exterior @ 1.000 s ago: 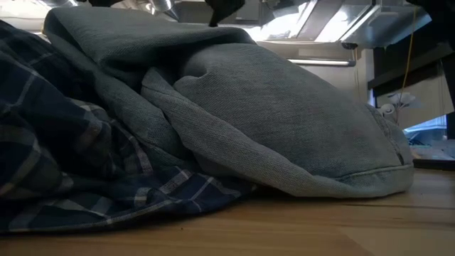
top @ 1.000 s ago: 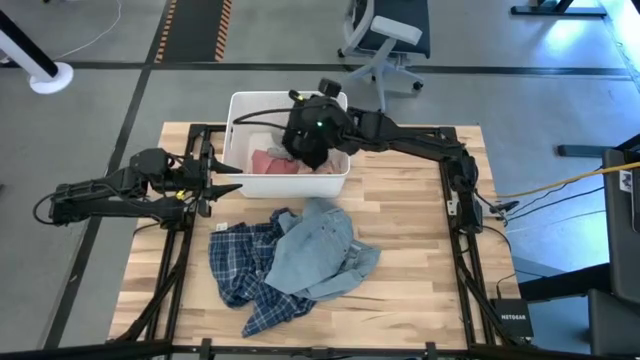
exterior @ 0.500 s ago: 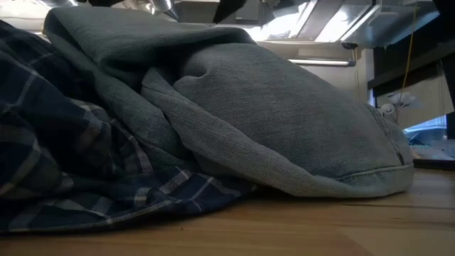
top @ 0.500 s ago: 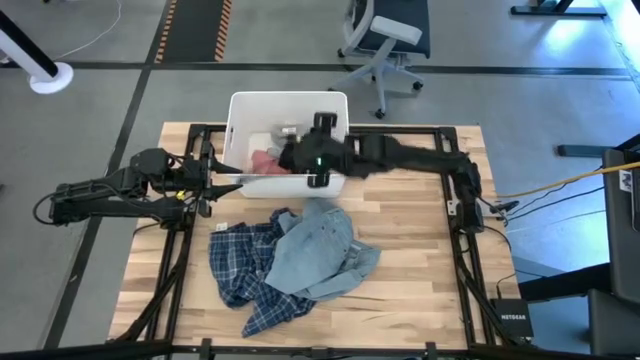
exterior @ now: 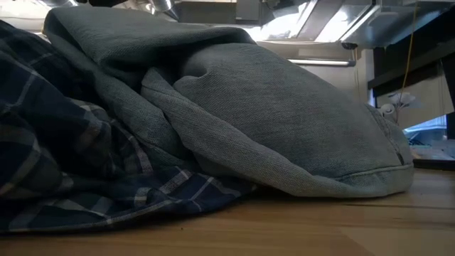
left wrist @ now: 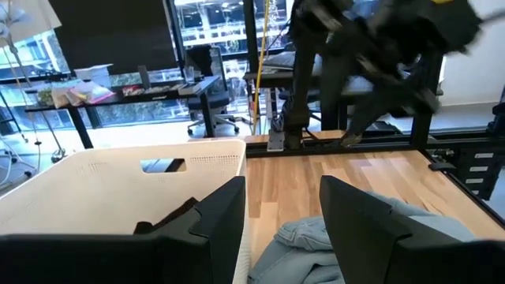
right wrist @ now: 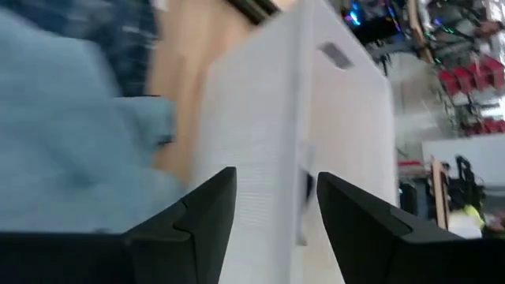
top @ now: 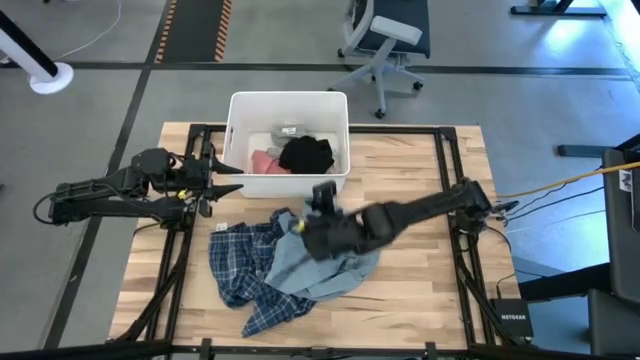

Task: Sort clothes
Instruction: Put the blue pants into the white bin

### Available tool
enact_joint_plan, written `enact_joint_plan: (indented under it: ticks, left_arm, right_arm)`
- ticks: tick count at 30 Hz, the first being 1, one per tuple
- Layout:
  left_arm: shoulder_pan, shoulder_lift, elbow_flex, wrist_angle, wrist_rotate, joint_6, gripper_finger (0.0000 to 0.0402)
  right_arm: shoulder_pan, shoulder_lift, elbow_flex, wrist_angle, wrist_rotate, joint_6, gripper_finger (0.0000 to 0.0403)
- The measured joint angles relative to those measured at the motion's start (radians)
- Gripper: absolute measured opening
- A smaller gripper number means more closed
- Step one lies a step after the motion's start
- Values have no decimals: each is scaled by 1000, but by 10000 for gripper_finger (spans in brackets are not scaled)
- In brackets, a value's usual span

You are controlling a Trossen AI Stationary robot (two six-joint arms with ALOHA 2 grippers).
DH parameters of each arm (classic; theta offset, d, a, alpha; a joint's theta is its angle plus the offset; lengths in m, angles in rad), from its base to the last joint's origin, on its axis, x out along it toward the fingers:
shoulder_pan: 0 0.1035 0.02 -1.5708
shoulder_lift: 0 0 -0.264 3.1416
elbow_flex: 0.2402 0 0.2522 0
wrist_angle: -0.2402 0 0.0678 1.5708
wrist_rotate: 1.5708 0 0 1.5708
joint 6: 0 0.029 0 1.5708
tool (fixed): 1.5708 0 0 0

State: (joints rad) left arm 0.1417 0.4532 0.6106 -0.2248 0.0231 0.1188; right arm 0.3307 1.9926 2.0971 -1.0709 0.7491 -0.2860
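Since a second ago the right pincer (top: 303,228) has been swung from the white bin (top: 238,110) to above the grey-blue piece (top: 330,262), released and empty; the black piece (top: 306,154) is left in the bin. The left pincer (top: 232,179) is parked released beside the bin

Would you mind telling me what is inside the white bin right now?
Inside the white bin lie a black piece, a pink piece and something pale near the far wall. Whatever lies beneath them is covered.
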Motion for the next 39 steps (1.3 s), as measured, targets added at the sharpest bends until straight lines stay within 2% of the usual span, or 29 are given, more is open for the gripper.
enact_joint_plan:
  ticks: [6, 12, 17, 26, 32, 39]
  left_arm:
    - [0, 11, 0, 0, 0, -3, 159]
    - [0, 31, 0, 4, 0, -3, 159]
    - [0, 54, 0, 6, 0, -3, 159]
    - [0, 68, 0, 12, 0, -3, 159]
    - [0, 67, 0, 12, 0, -3, 159]
    - [0, 67, 0, 10, 0, 5, 159]
  right_arm:
    - [95, 1, -140, 40, 0, 130, 198]
    - [159, 2, -290, 177, -9, 229, 198]
    - [178, 2, -384, 293, -29, 280, 198]
    - [180, 2, -510, 390, -83, 366, 198]
    - [186, -4, -529, 348, -155, 425, 198]
    - [205, -24, -529, 231, -164, 516, 198]
